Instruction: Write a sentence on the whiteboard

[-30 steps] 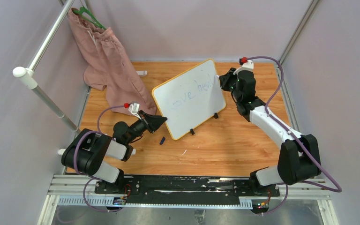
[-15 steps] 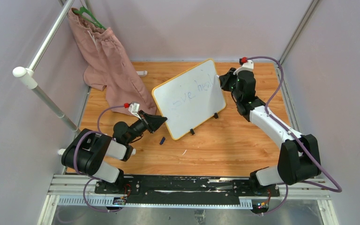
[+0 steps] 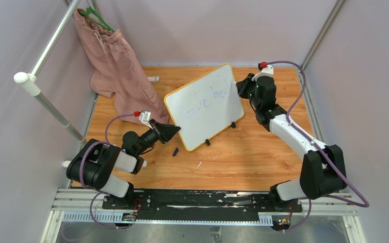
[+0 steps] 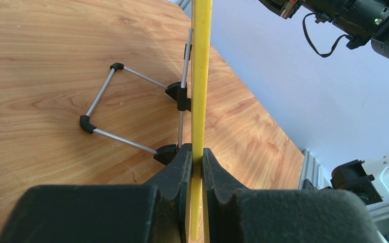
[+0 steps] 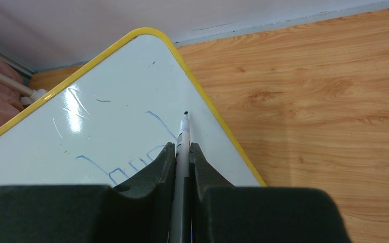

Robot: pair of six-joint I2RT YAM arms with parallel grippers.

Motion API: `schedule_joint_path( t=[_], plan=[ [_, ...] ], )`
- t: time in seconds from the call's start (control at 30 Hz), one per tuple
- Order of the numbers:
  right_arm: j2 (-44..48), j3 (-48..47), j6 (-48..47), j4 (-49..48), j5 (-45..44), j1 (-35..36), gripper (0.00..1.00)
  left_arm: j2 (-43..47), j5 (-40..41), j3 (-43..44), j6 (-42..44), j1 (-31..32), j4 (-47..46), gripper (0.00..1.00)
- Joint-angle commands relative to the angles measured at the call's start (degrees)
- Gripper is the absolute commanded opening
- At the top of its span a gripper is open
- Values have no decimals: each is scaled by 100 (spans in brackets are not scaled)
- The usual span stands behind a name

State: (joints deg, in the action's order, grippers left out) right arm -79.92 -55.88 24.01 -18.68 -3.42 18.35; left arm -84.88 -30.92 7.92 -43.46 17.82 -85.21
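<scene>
At the middle of the light wooden counter [image 3: 243, 157], the small white board with a yellow-orange frame [image 3: 202, 114] stands propped, unmoved over the last second. The left jaws stay clamped on its frame at 8 o'clock. The right jaws, closed on a slim pale marker with a dark tip [image 5: 183, 132], have barely crept near the 2 o'clock corner. The faint blue handwritten words [image 3: 210, 98] look unfinished, so writing is probably paused.
</scene>
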Motion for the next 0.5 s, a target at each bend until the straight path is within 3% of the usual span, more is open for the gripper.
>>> schedule_joint_path(
  t=[0.0,0.47],
  plan=[
    [-6,-121,-81,-114,45,-77,0,103,-55,-2,31,79,-349,0],
    [-89,-111,-73,-86,62,-59,0,108,-55,1,31,81,-348,0]
  ],
)
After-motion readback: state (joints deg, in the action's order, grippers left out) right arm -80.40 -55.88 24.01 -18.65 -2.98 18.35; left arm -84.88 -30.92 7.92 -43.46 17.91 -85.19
